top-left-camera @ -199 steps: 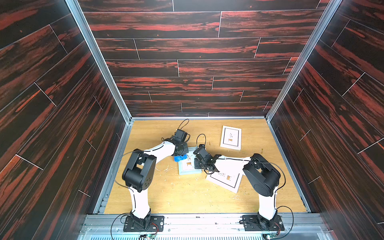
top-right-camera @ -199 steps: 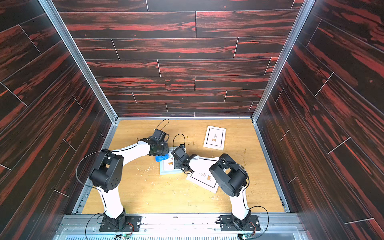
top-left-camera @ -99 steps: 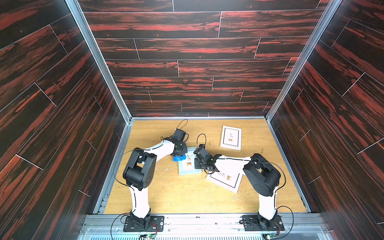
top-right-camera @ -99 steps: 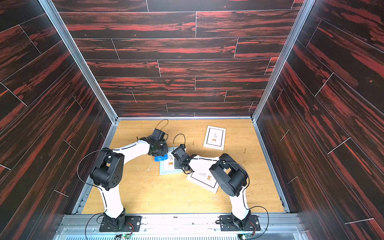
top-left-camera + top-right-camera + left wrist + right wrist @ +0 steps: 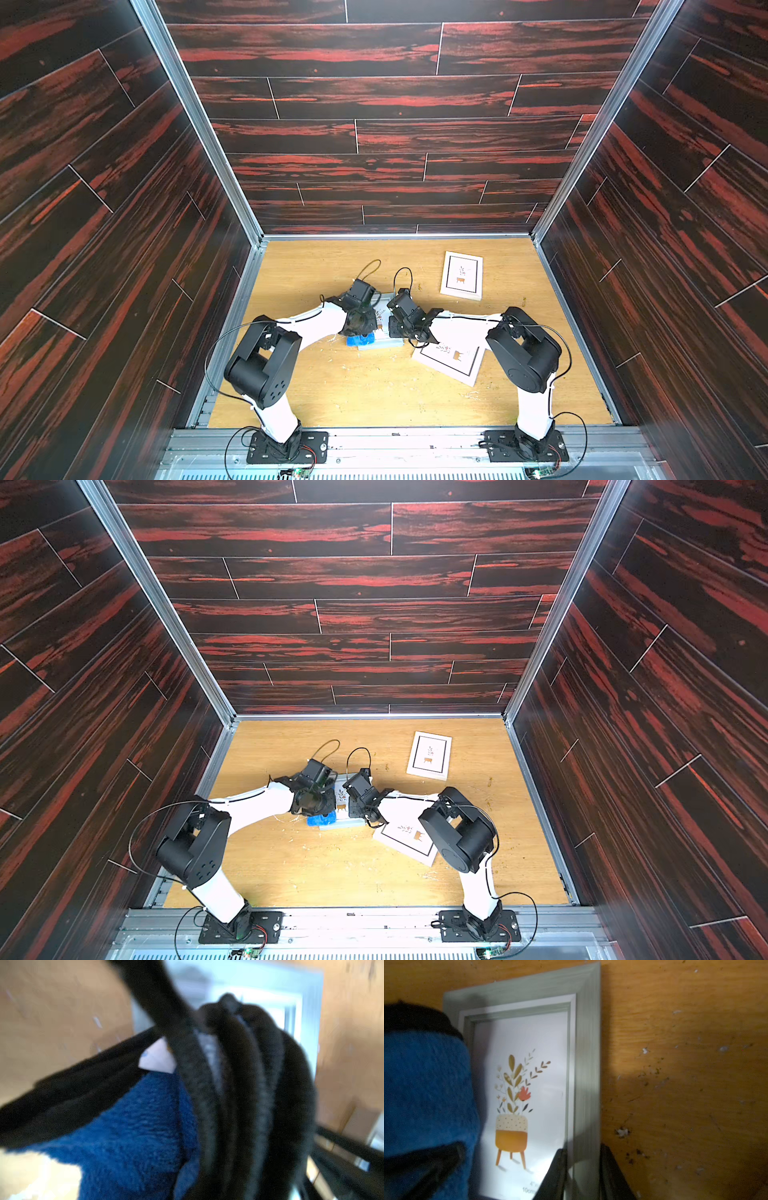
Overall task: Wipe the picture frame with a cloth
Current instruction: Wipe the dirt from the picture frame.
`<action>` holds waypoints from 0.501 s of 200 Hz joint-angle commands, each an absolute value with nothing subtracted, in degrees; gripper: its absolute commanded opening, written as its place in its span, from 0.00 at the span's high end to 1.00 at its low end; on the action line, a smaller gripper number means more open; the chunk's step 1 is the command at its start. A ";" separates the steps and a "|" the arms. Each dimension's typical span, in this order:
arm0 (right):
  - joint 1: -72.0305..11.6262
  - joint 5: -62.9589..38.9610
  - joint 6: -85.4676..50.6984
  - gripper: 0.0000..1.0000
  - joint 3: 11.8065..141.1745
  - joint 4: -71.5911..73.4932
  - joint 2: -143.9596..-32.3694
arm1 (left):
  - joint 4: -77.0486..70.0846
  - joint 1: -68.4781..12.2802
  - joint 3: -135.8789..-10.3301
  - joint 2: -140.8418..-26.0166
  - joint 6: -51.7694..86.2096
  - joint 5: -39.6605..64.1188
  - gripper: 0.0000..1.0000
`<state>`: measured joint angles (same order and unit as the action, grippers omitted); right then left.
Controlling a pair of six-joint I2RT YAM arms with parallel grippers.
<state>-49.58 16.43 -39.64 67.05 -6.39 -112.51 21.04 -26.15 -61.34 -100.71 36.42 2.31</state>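
Far frame [image 5: 462, 279], near frame [image 5: 449, 360], perhaps crumbs [image 5: 623, 1132]

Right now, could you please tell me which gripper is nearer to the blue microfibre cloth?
Left. The left gripper is shut on the blue microfibre cloth, holding it on the grey picture frame; the right gripper clamps that frame's edge beside the cloth, apart from it.
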 commanded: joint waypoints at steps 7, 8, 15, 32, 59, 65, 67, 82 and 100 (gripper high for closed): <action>-48.70 17.23 -40.16 1.00 64.79 -13.08 -113.42 | 26.38 -20.56 -66.63 -104.71 33.73 0.20 1.00; -48.74 17.23 -40.16 1.00 64.78 -13.09 -113.40 | 26.33 -20.56 -66.58 -104.69 33.74 0.36 1.00; -48.82 17.27 -40.28 1.00 64.60 -12.93 -113.22 | 25.60 -21.09 -65.83 -103.78 34.42 1.41 1.00; -48.72 17.21 -40.47 1.00 64.08 -12.51 -113.05 | 24.64 -24.33 -61.55 -100.65 36.60 2.54 1.00; -48.74 16.35 -40.34 1.00 63.98 -12.17 -113.64 | 22.54 -28.97 -53.63 -94.73 40.37 3.40 1.00; -48.72 16.36 -40.26 1.00 63.86 -12.22 -113.64 | 21.93 -28.96 -52.72 -94.66 40.61 3.95 1.00; -48.74 16.31 -40.19 1.00 63.93 -12.22 -113.64 | 21.72 -28.97 -52.60 -94.72 40.63 4.06 1.00; -48.72 16.36 -39.89 1.00 63.90 -12.29 -113.70 | 23.12 -28.53 -55.33 -96.67 38.81 1.34 1.00; -48.77 16.56 -39.72 1.00 64.20 -12.65 -113.51 | 24.24 -26.96 -61.76 -99.99 35.93 0.20 1.00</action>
